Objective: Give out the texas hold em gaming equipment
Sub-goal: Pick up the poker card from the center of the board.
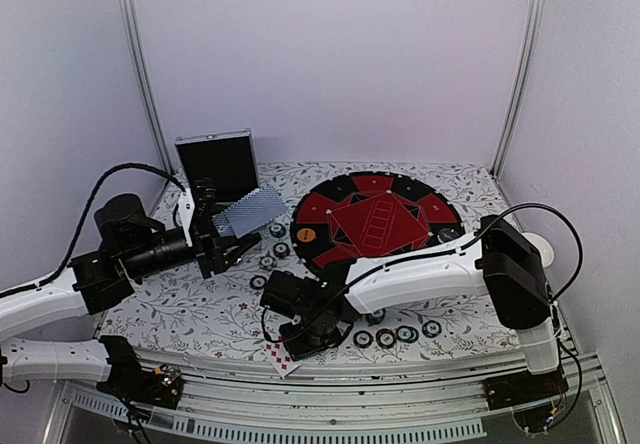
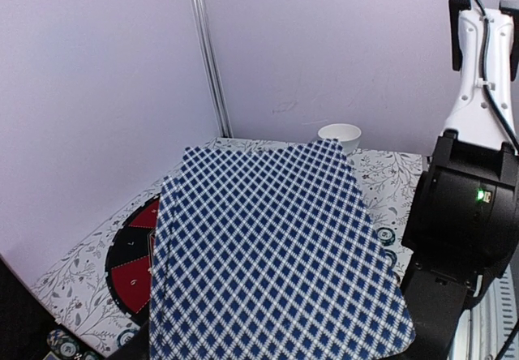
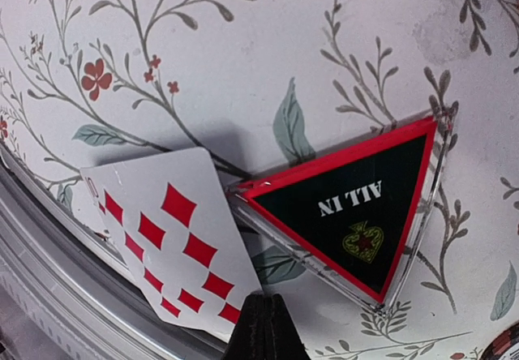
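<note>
My left gripper (image 1: 232, 232) is shut on a fanned stack of blue-checked playing cards (image 1: 250, 211), held above the table's left side; the cards (image 2: 268, 255) fill the left wrist view and hide the fingers. My right gripper (image 1: 297, 342) is low at the near table edge, shut with its tips against a corner of a face-up diamonds card (image 3: 166, 242). That card (image 1: 282, 356) overhangs the edge. The red-black "ALL IN" triangle (image 3: 357, 206) lies flat beside it. Striped chips lie left of the mat (image 1: 270, 261) and in a row at the near right (image 1: 385, 338). An orange button (image 1: 306, 234) sits on the mat.
The round red-and-black mat (image 1: 400, 199) covers the middle back. The silver-edged black case (image 1: 216, 162) stands open at the back left. A white cup (image 1: 541, 246) stands at the right edge. The right arm (image 1: 420, 274) stretches across the table's front half.
</note>
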Controlling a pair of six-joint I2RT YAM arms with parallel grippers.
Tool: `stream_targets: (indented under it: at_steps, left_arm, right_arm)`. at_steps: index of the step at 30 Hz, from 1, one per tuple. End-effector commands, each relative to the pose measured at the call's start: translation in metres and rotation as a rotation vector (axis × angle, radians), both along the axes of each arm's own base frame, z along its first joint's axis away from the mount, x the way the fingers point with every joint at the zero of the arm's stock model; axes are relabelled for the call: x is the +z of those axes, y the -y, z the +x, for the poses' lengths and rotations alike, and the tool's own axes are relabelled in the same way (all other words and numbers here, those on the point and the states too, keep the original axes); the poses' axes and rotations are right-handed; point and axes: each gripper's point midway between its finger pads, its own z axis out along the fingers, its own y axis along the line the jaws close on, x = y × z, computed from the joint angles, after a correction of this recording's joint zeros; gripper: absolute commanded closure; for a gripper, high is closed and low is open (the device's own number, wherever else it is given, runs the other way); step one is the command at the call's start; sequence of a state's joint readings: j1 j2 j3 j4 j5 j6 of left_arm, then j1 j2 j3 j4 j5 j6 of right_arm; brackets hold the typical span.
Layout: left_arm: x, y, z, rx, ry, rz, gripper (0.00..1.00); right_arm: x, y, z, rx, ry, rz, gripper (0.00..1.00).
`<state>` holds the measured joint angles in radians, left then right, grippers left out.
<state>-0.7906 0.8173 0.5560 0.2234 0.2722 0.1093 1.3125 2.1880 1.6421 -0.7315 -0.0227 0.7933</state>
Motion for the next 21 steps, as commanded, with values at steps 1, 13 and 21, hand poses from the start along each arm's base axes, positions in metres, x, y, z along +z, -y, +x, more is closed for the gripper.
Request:
stream_targets:
  at_steps: [1,13,21]
  left_arm:
    - [0.005,-0.004,0.000,0.006,0.034,-0.014,0.48]
    - [0.006,-0.005,0.000,0.009,0.035,-0.015,0.48]
    - [0.009,-0.007,0.002,0.025,0.052,-0.014,0.48]
  right_arm:
    - [0.016,-0.003,-0.005,0.023,-0.029,0.095,0.98]
    - [0.051,-0.002,-0.014,0.091,-0.066,0.283,0.95]
    - [0.068,0.016,-0.025,0.096,-0.001,0.362,0.82]
